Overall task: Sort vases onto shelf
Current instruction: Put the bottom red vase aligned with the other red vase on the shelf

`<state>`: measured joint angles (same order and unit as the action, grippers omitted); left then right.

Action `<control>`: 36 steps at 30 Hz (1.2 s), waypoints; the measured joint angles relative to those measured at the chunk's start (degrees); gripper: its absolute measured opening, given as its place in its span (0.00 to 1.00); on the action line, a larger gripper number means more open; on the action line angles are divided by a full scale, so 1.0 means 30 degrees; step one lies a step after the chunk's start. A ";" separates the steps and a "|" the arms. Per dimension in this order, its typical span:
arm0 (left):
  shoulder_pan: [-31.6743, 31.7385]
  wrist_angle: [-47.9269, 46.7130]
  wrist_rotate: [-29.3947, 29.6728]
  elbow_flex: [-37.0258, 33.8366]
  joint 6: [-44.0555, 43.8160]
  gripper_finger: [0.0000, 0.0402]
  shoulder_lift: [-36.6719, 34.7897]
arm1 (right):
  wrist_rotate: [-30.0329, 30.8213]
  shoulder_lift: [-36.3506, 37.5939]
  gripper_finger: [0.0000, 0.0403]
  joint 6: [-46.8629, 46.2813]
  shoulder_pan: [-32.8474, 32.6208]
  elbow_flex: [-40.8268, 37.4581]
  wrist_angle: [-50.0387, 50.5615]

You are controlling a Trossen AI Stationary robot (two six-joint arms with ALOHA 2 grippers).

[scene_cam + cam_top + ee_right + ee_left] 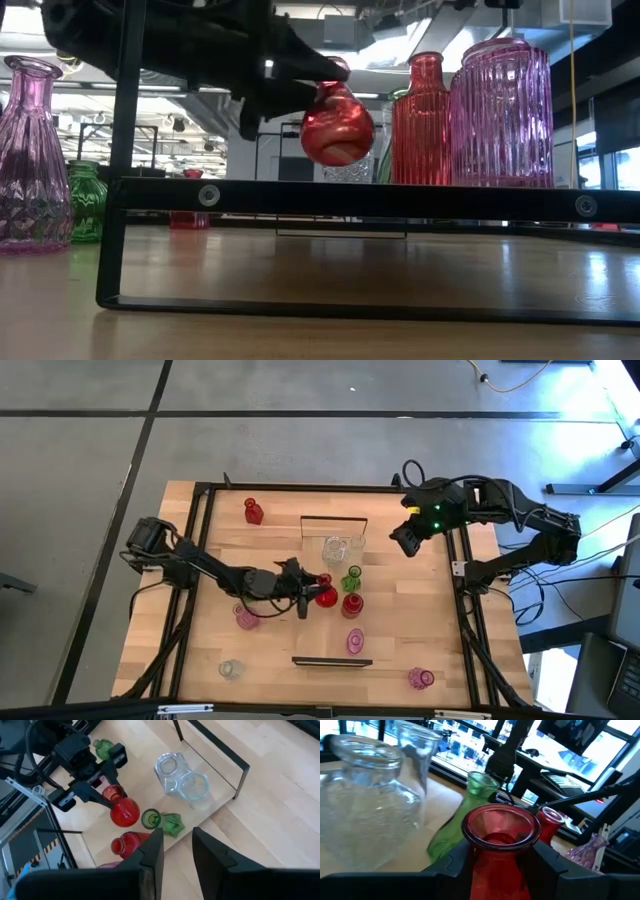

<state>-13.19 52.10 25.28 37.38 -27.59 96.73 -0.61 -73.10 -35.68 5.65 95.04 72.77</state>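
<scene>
Red round vase (123, 811) empty, neck in left gripper (102, 795) jaws.

Bright daylight, perhaps slight close-range blur

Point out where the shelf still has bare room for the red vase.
Bare shelf runs between the pink vase and the red ribbed bottle. It is crowded near the green vase and clear vases, where the left gripper holds the round red vase.

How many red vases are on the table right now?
3. One red vase stands near the far-left corner; a round one is gripped at the neck by the left gripper mid-shelf; a ribbed one stands beside it. Others may be hidden.
</scene>
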 joint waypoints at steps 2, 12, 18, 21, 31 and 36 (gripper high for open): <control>0.0007 -0.0204 -0.0289 0.0430 0.0226 0.31 0.0345 | 0.0004 0.0000 0.21 0.0134 0.0000 0.0000 0.0230; -0.0254 -0.3309 -0.0779 0.1490 0.0180 0.31 0.0668 | 0.0029 0.0000 0.21 0.1093 0.0004 0.0000 0.0659; -0.0233 -0.4232 -0.0754 0.1512 -0.1139 0.39 0.0668 | 0.0041 0.0000 0.21 0.1399 0.0007 0.0000 0.0721; -0.0234 -0.4361 -0.0822 0.1512 -0.1150 0.39 0.0668 | 0.0036 0.0000 0.21 0.1440 0.0007 0.0000 0.0714; -0.0255 -0.4234 -0.1429 0.1512 -0.1137 0.38 0.0668 | 0.0055 -0.0007 0.21 0.1450 0.0007 0.0000 0.0750; -0.0233 -0.4239 -0.1415 0.1512 -0.0948 0.39 0.0668 | 0.0055 -0.0007 0.21 0.1450 0.0007 0.0000 0.0744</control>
<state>-13.89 39.38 21.04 41.91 -30.44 98.74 -0.45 -73.12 -31.33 5.67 95.04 75.01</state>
